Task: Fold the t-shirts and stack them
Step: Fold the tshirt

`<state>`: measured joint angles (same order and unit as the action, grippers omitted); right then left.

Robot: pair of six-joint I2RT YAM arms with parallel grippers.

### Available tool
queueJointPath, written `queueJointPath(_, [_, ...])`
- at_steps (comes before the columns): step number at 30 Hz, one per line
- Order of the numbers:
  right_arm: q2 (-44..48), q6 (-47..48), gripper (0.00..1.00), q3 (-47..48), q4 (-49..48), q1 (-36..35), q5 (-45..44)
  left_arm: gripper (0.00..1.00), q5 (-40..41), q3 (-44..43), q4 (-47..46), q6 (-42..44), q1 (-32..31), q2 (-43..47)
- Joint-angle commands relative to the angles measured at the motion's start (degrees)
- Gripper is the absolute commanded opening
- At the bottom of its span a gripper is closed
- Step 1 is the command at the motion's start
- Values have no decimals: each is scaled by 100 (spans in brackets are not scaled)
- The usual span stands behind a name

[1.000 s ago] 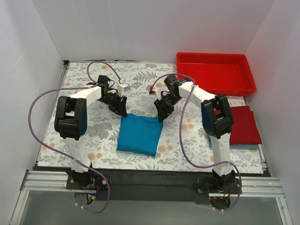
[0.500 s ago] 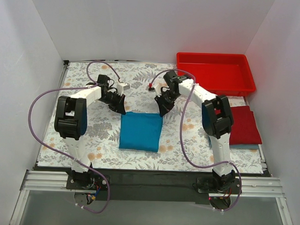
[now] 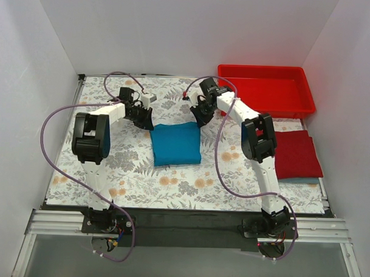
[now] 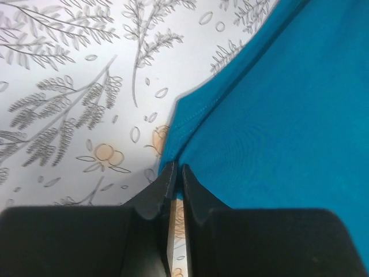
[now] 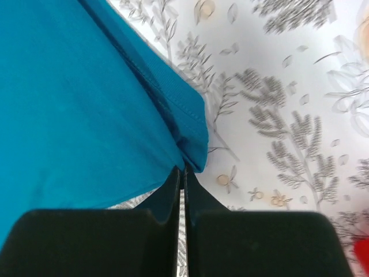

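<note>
The teal-blue t-shirt lies folded into a rectangle on the floral table cover, in the middle. My left gripper is shut on its far left corner. My right gripper is shut on its far right corner. Both hold the far edge low over the table. The red t-shirt lies folded at the right, on top of a bluish one that only shows as a thin strip at its near edge.
A rigid red plastic tray stands at the back right. White walls close in the left, back and right sides. Purple cables loop off both arms over the floral cover.
Both grippers have pulled the teal-blue shirt's far edge away from the arm bases, toward the back. The shirt slid that way and looks shorter and squarer.
</note>
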<state>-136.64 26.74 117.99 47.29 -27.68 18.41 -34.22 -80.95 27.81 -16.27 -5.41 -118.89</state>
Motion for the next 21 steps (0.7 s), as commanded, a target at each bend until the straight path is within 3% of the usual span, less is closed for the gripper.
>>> queueJointPath(1, [-144,-151,3,443,-115,88,-471,5,268,-237,-127,-60,189,-38])
queueJointPath(2, [-39,-265,9,513,-54,96,-305,11,171,-307,-83,-121,189,23])
queueJointPath(3, [75,-301,16,523,-44,88,-173,22,65,-386,-13,-139,189,85])
queueJointPath(4, [241,-336,33,462,-44,96,-15,26,-145,-395,66,-192,207,207])
queueJointPath(5, [635,-354,40,348,-44,96,152,31,-199,-396,119,-253,198,469])
queueJointPath(9, [1700,-756,71,-381,-88,96,1206,71,-927,-378,776,-823,198,1373])
queueJointPath(10, [1885,-854,87,-765,-106,88,1435,79,-1138,-169,813,-999,198,1560])
queueJointPath(11, [2156,-959,93,-943,-132,88,1654,79,-1566,24,831,-1209,189,1788])
queueJointPath(15, [2440,-1819,97,-1787,-412,0,2734,81,-2168,1096,106,-2483,-65,2650])
queueJointPath(16, [2458,-2231,97,-1971,-666,-79,2938,82,-2212,1360,-116,-3130,-257,2878])
queueJointPath(21, [2168,-3332,98,-2895,-1441,-343,4019,83,-2475,2328,-1146,-4313,-1005,2820])
